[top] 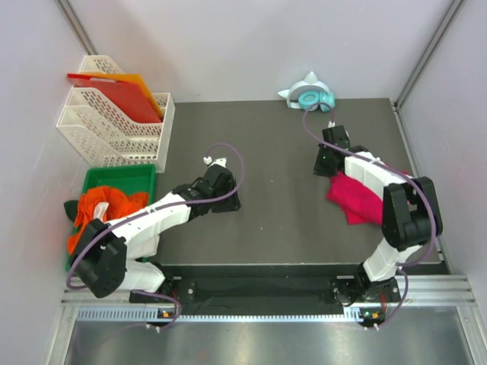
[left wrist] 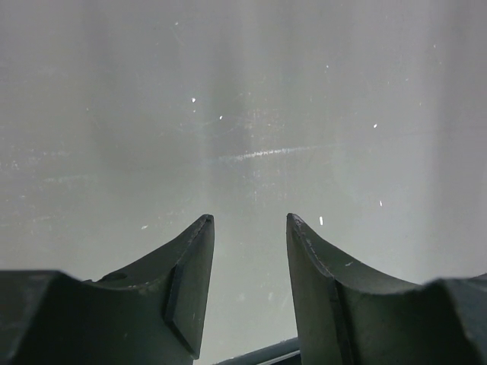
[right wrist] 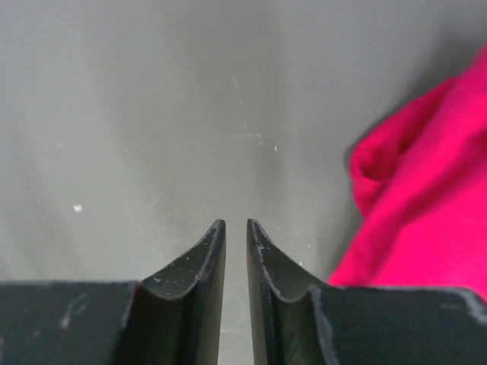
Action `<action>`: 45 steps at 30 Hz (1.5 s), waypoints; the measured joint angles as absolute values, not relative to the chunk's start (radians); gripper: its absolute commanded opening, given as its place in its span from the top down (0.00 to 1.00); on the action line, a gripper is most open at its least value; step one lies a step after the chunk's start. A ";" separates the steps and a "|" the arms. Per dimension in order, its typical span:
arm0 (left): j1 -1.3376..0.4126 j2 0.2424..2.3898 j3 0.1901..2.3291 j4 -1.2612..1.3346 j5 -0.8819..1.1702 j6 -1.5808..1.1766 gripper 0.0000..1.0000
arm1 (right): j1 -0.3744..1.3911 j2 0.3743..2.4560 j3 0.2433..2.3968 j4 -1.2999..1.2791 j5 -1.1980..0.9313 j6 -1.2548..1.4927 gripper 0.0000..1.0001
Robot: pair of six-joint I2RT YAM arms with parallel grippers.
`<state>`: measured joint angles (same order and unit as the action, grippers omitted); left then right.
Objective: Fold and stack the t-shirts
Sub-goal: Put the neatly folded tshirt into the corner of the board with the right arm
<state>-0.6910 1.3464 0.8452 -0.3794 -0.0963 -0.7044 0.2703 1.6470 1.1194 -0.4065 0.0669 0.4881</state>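
The crimson-pink t-shirt (top: 351,199) lies bunched in a soft, creased heap on the dark desk (top: 281,220), out toward 3 o'clock from the desk's middle and partly under the white forearm of the right arm. From the right pincer (top: 327,156) it sits at about 4 o'clock in the top view, just beside it. In the right wrist view the t-shirt (right wrist: 426,198) fills the 3 o'clock edge as matte cotton with a rolled fold, apart from the fingers.

The right pincer (right wrist: 236,222) has its two black, scuffed, curved fingers drawn almost together. Only a thin slit is left between them, and there is nothing in it. Under them is bare grey desk (right wrist: 152,114), smooth with faint scratches and pale specks.

The left pincer (top: 221,190) is near the desk's middle, well apart from the t-shirt, roughly at 9 o'clock from it. Seen from its own wrist, the left pincer (left wrist: 249,219) stands part open and empty over the bare, finely scratched surface.

At the desk's 9 o'clock edge a green plastic bin (top: 144,173) holds rumpled orange-red cloth (top: 99,209). At 10 o'clock stand white perforated file racks (top: 114,129) carrying stiff red and orange sheets (top: 118,95). At 1 o'clock rests a small teal-and-white object (top: 308,96).
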 measured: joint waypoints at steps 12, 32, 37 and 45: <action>-0.696 1.337 0.828 -0.414 -0.109 -0.715 0.53 | 0.274 1.771 1.122 -0.443 0.103 0.559 0.79; -0.706 1.382 0.838 -0.414 -0.113 -0.727 0.54 | 0.097 1.776 1.112 -0.568 0.109 0.634 0.80; -0.706 1.381 0.838 -0.420 -0.113 -0.727 0.54 | 0.006 1.767 1.099 -0.562 0.076 0.638 0.80; -0.707 1.379 0.838 -0.429 -0.113 -0.726 0.54 | -0.078 1.758 1.090 -0.561 0.087 0.616 0.82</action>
